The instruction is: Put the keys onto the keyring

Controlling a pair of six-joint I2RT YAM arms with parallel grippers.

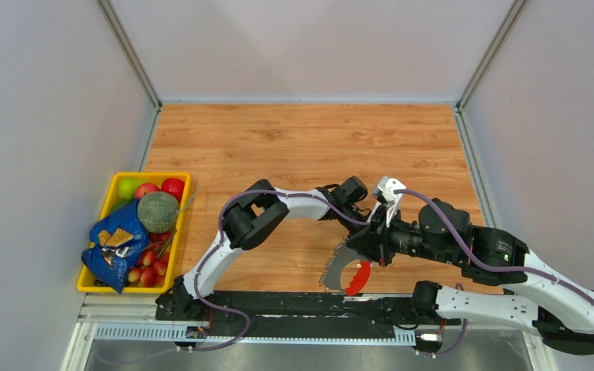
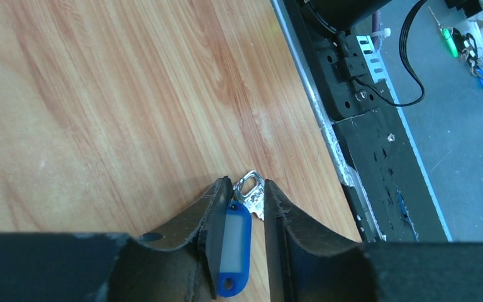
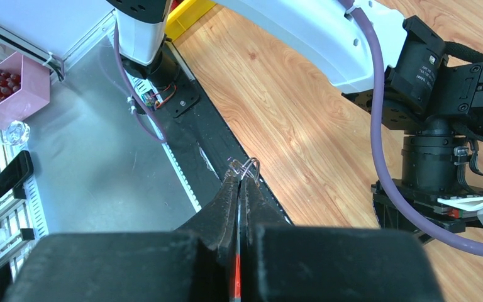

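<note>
Bright, even light from above fills all three views, leaving only soft, faint shadows under the arms (image 1: 210, 263) on the wooden table (image 1: 294, 139). A pale sheen lies on the wood in both wrist views and the keys (image 2: 250, 187) glint. The dark fingers (image 2: 185, 220) nearest each wrist lens look soft, the overhead view sharp throughout

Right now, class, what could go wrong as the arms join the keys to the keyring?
The left pincer is closing on the blue tag; the keys jut free and might swing off aim. The right pincer, holding the keyring, shows just a thin wire loop: a small target, which might twist.
</note>
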